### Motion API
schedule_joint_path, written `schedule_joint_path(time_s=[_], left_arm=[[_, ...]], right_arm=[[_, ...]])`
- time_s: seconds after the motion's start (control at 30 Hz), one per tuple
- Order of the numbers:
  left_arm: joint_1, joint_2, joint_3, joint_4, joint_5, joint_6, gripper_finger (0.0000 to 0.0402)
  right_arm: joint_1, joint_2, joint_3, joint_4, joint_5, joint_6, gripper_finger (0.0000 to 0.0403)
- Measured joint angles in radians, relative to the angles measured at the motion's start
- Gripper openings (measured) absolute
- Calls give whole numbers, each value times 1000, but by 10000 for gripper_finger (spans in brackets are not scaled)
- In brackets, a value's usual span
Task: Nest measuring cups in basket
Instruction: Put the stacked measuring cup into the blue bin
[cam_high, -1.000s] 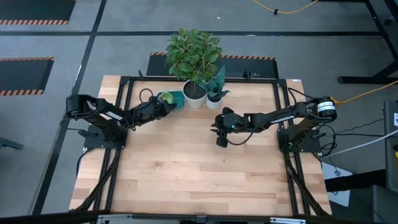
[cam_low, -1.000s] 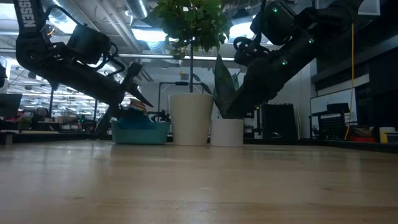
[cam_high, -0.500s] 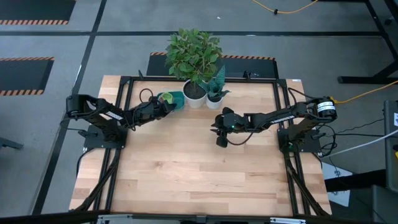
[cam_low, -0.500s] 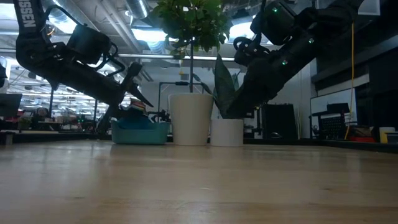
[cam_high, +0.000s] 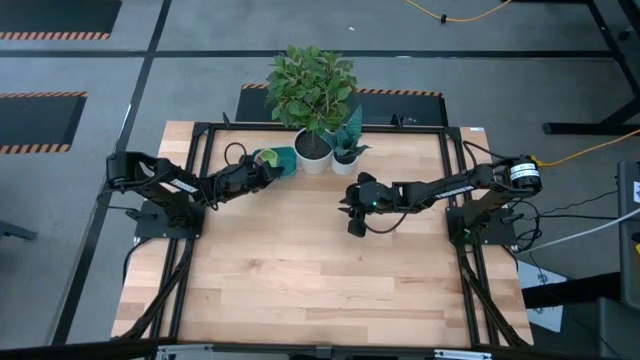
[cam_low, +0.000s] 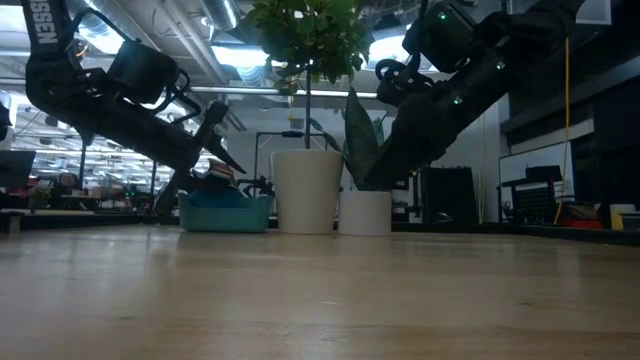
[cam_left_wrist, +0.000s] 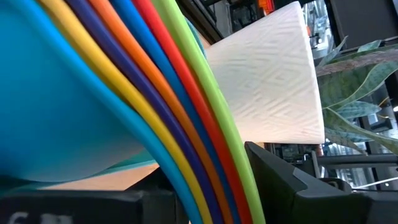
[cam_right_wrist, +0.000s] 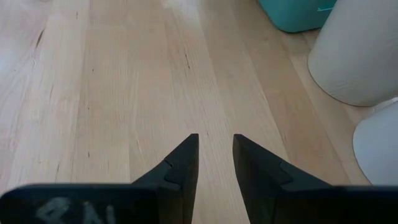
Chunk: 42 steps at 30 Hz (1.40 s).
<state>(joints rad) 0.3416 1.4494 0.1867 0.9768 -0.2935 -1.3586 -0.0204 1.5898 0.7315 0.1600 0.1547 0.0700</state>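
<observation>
The measuring cups (cam_left_wrist: 155, 93) are nested in one stack, with light blue, yellow, dark blue, orange, blue, red and green rims side by side. The stack sits at the teal basket (cam_high: 285, 157) near the table's far edge; red and orange show above the basket's rim (cam_low: 225, 212). My left gripper (cam_high: 262, 166) reaches in from the table's left, slanting down, and is shut on the stack. My right gripper (cam_high: 351, 207) hangs above bare wood right of centre, its fingers (cam_right_wrist: 186, 155) nearly together, holding nothing. My left gripper has the nested cups' walls between its two fingers. The green outermost layer (cam_left_wrist: 239, 155) lies against one finger (cam_left_wrist: 280, 174); the stack hides the other finger. The fingers come from the table's left, slanting down. Whether the stack rests on the basket's floor cannot be told.
Two white plant pots stand just right of the basket, the larger (cam_high: 312, 152) almost touching it and the smaller (cam_high: 343, 160) beside that; their leaves overhang the spot. The wide wooden tabletop (cam_high: 300, 270) stretches toward the near edge.
</observation>
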Motion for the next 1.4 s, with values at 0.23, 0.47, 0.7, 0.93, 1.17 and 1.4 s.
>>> schedule_joint_path(time_s=[0.23,0.47,0.7,0.93,1.17,1.4], left_arm=[[0,0,0,0,0,5,126],[0,0,0,18,24,-21,129],[0,0,0,60,11,-23,129],[0,-1,0,90,10,-32,129],[0,-1,0,86,10,-79,129],[0,-1,0,79,-4,-89,135]], right_arm=[[0,0,0,0,0,0,104],[0,0,0,0,0,0,104],[0,0,0,0,1,0,104],[0,0,0,0,1,0,104],[0,0,0,0,1,0,104],[0,0,0,0,1,0,104]])
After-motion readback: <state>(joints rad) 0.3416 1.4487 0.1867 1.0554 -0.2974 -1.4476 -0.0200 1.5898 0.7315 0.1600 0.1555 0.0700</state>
